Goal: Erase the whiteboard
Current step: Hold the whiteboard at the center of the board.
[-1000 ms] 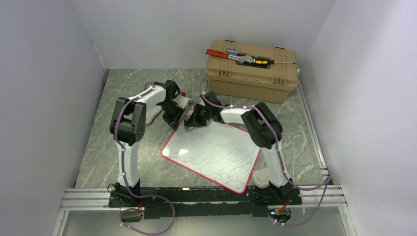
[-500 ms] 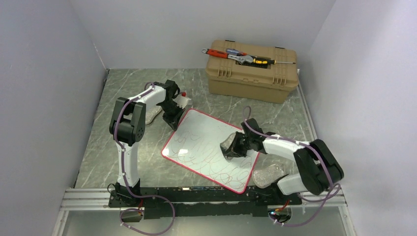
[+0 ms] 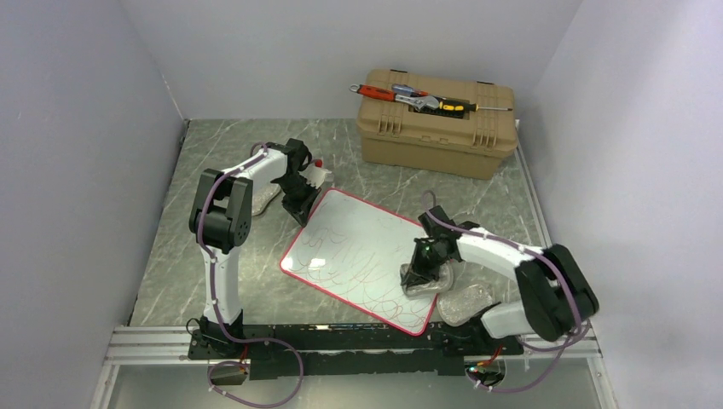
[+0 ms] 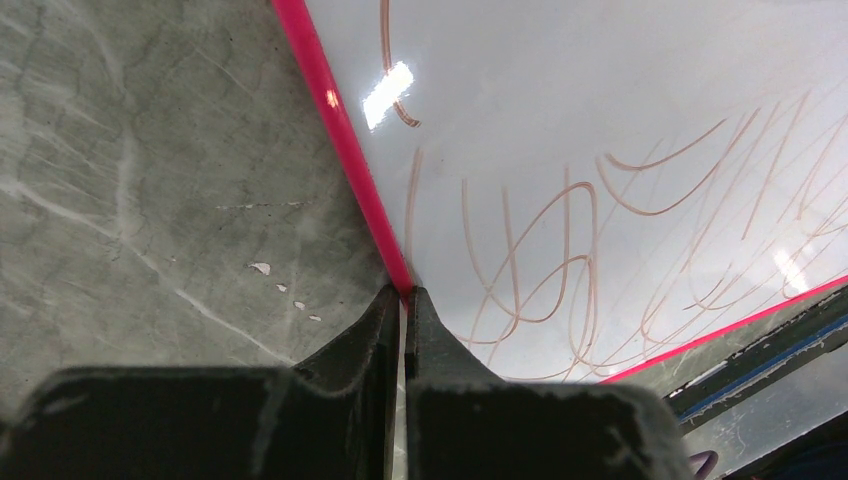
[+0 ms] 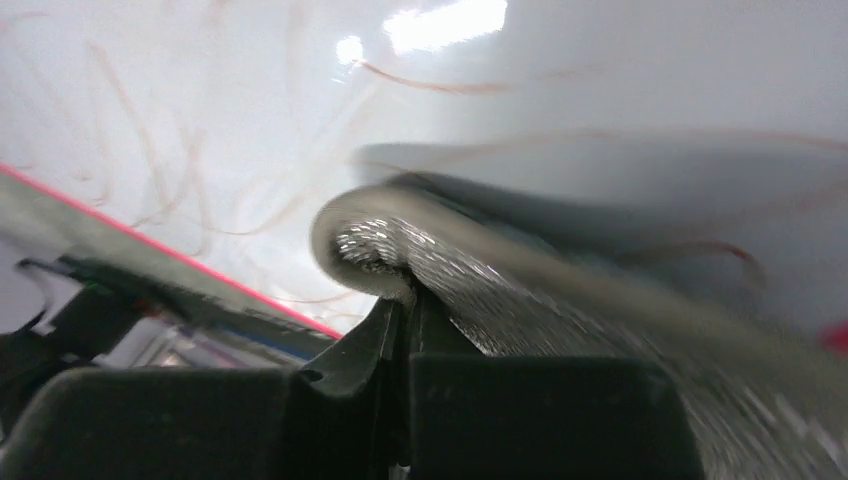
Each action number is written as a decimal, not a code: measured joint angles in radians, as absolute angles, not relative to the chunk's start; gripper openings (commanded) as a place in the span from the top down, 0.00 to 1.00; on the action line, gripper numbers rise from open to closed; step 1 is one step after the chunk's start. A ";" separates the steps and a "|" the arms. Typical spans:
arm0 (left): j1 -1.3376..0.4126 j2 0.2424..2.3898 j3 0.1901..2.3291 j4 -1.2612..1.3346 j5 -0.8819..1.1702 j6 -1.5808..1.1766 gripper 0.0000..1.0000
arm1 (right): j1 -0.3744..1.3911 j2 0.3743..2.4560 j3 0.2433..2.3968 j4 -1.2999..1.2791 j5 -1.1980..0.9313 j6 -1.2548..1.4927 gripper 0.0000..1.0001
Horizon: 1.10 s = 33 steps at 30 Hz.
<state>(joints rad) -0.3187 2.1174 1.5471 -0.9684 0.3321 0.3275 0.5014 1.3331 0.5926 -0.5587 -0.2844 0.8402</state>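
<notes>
- Your right end effector [image 3: 419, 271] dragged its cloth [image 3: 429, 282] down to the near-right corner of the whiteboard [image 3: 358, 243], pinching it tight.
- Your left end effector [image 3: 300, 204] pinches the whiteboard's red rim [image 4: 340, 130].

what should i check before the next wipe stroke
1. Left gripper shut on the whiteboard rim: ok.
2. Right gripper shut on the cloth: ok.
3. Cloth resting on the board: ok, at its right near edge.
4. Board wiped clean: not ok, scribbles cover the near and left parts.
5. Cloth pressing flat: cannot tell, right wrist view is blurred.
</notes>
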 measured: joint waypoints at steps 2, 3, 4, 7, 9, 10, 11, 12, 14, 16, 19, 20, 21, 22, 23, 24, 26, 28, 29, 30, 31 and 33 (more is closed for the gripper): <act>-0.319 2.118 1.547 -0.968 0.332 0.327 0.96 | 0.501 1.422 0.602 -0.484 -0.381 0.875 1.00; -0.319 2.118 1.548 -0.968 0.332 0.327 0.96 | 0.511 1.462 0.607 -0.431 -0.425 0.893 1.00; -0.319 2.118 1.549 -0.969 0.332 0.327 0.96 | 0.526 1.517 0.620 -0.362 -0.482 0.916 1.00; -0.319 2.118 1.553 -0.969 0.332 0.327 0.96 | 0.589 1.732 0.722 -0.144 -0.648 0.987 1.00; -0.319 2.118 1.554 -0.969 0.332 0.327 0.96 | 0.637 1.847 0.815 0.006 -0.693 1.008 1.00; -0.319 2.118 1.554 -0.969 0.332 0.327 0.96 | 0.653 1.893 0.852 0.068 -0.705 1.022 1.00; -0.319 2.118 1.554 -0.969 0.332 0.327 0.96 | 0.669 1.942 0.888 0.139 -0.715 1.044 1.00; -0.319 2.118 1.554 -0.969 0.332 0.327 0.96 | 0.680 1.974 0.905 0.206 -0.720 1.067 1.00; -0.319 2.118 1.554 -0.969 0.332 0.327 0.96 | 0.687 1.991 0.891 0.295 -0.723 1.097 1.00; -0.319 2.117 1.554 -0.969 0.332 0.327 0.96 | 0.681 1.965 0.843 0.331 -0.697 1.115 1.00; -0.319 2.116 1.552 -0.969 0.332 0.327 0.96 | 0.660 1.830 0.729 0.287 -0.577 1.100 1.00; -0.319 2.115 1.552 -0.968 0.332 0.327 0.96 | 0.649 1.773 0.691 0.255 -0.539 1.092 1.00; -0.319 2.115 1.551 -0.968 0.332 0.327 0.96 | 0.634 1.699 0.638 0.219 -0.488 1.084 1.00; -0.319 2.115 1.551 -0.967 0.332 0.327 0.96 | 0.620 1.623 0.584 0.179 -0.441 1.077 1.00; -0.319 2.113 1.548 -0.965 0.332 0.327 0.96 | 0.609 1.554 0.537 0.146 -0.403 1.075 1.00; -0.319 2.111 1.547 -0.962 0.331 0.327 0.96 | 0.600 1.496 0.499 0.118 -0.368 1.077 1.00; -0.319 2.111 1.546 -0.962 0.332 0.327 0.96 | 0.601 1.421 0.451 0.089 -0.316 1.083 1.00; -0.319 2.111 1.547 -0.962 0.331 0.327 0.96 | 0.612 1.414 0.436 0.105 -0.296 1.095 1.00; -0.319 2.111 1.547 -0.962 0.332 0.327 0.96 | 0.620 1.438 0.444 0.117 -0.293 1.102 1.00; -0.319 2.111 1.547 -0.961 0.331 0.327 0.96 | 0.628 1.459 0.458 0.126 -0.294 1.105 1.00; -0.319 2.111 1.547 -0.962 0.331 0.327 0.96 | 0.641 1.504 0.495 0.130 -0.297 1.111 1.00; -0.319 2.111 1.547 -0.962 0.331 0.327 0.96 | 0.677 1.634 0.619 0.149 -0.302 1.113 1.00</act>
<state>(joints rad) -0.3195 2.1109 1.5467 -0.9615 0.3309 0.3275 0.6769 1.6341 0.6186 0.1490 -0.3016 1.1126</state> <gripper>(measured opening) 0.077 0.034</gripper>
